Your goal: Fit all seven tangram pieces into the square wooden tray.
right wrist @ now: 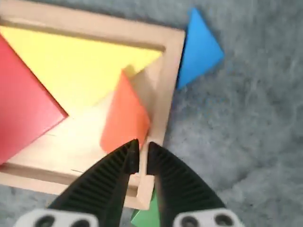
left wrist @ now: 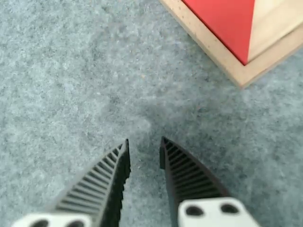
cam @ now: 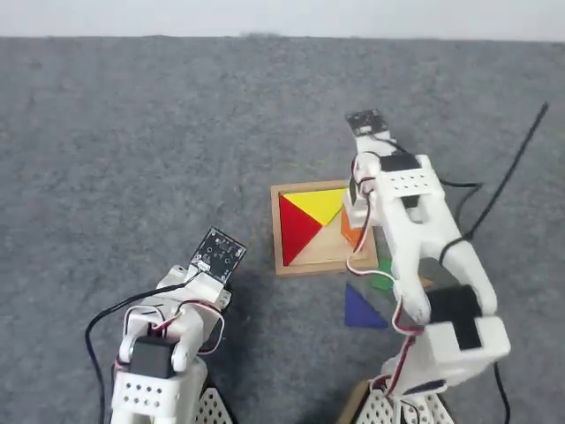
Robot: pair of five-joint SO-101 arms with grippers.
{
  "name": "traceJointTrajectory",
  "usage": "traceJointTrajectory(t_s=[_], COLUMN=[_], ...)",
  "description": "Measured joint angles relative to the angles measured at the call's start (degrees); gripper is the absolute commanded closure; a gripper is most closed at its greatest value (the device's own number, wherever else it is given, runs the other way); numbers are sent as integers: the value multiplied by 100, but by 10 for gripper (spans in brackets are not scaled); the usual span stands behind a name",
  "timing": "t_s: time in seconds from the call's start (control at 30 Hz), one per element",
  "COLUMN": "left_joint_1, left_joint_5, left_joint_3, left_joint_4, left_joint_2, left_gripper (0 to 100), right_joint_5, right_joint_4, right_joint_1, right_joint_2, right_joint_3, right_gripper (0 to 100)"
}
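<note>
The right fingers (right wrist: 111, 177) were drawn almost together, with only a thin slit between the tips and nothing visibly caught in it. The tips hung at the near corner of the orange triangle (right wrist: 124, 118), just inside the rim of the square wooden tray (right wrist: 173, 71). Whether they touched that corner could not be told. The orange triangle lay along that side of the tray, its far point meeting the edge of the yellow triangle (right wrist: 80, 61). Whether it sat flat was unclear. The red triangle (right wrist: 23, 104) filled the space beside the yellow one, and bare wood showed between the red and orange pieces.

Outside the rim, a blue triangle (right wrist: 199, 52) lay on the grey worktop (cam: 132, 132), and a green piece (right wrist: 144, 217) lay just past the tray's corner, partly under the fingers. From above, the right arm (cam: 415, 230) stretched over that side of the tray, covering much of the orange triangle.

The left fingers (left wrist: 106, 179) stood moderately apart with nothing between them, poised over bare worktop. One corner of the tray, with the tip of the red triangle in it, lay near them but apart. The left arm (cam: 168, 344) sat at the near edge of the worktop, short of the tray.
</note>
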Motion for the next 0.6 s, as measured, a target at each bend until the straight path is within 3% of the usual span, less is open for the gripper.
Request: traceJointTrajectory(t_s=[0.37, 0.6], left_joint_1=[0, 0], left_joint_5=[0, 0], left_joint_3=[0, 0], left_joint_4=[0, 0], left_joint_2=[0, 0], left_gripper=[902, 902], right_joint_5=[132, 141], right_joint_4=[273, 369], right_joint_1=[-914, -1046], right_joint_2=[519, -747], right_joint_3=[0, 97], right_gripper=[990, 987])
